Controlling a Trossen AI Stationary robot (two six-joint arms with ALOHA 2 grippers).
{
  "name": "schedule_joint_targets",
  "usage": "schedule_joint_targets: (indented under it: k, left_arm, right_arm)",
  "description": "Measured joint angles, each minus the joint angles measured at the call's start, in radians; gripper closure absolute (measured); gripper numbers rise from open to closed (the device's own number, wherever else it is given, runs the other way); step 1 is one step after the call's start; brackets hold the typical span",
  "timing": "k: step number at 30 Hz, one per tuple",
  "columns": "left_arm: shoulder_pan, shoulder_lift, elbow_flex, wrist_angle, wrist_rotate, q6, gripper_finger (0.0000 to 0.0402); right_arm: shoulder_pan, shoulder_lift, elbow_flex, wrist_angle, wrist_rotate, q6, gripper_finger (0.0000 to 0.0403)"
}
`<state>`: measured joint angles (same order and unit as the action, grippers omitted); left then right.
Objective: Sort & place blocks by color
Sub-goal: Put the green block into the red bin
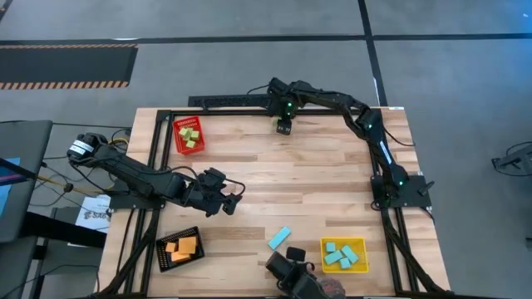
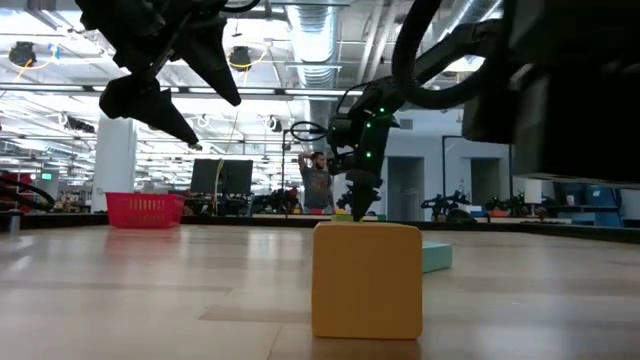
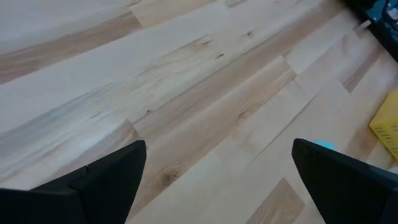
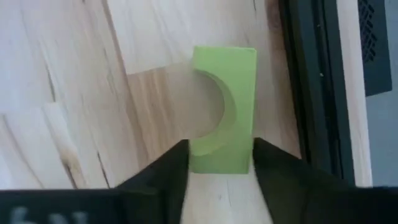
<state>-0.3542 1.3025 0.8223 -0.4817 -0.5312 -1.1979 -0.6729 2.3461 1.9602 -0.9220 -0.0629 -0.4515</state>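
- Right gripper (image 4: 216,163) closing on green block (image 4: 222,109) at table's 12 o'clock edge; long axis running straight out between fingers.
- Red bin (image 1: 189,135) toward 9 o'clock, farther back than idle, open left gripper (image 1: 223,196).

the middle of the table (image 1: 307,191) lies bare, wide enough to pass between the left gripper (image 1: 230,198) and the right arm (image 1: 378,141). along the near edge, a cyan bar (image 1: 279,237), black bin (image 1: 179,248) and yellow bin (image 1: 344,254) crowd the way.
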Motion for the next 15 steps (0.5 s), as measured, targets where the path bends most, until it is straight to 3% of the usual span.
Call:
schedule_joint_targets:
  k: [5,9,15]
  left_arm:
    - [0.0,0.0,0.0,-0.006,0.0,0.008,0.001]
    - [0.0,0.0,0.0,-0.008,0.0,0.008,0.001]
    - [0.0,0.0,0.0,-0.006,-0.024,0.028,0.001]
  right_arm:
    - [0.004,-0.004,0.002,-0.049,-0.018,-0.021,0.0303]
    - [-0.01,-0.007,0.003,-0.117,-0.115,-0.018,0.0304]
    - [-0.039,-0.046,-0.003,-0.224,-0.374,0.021,0.0304]
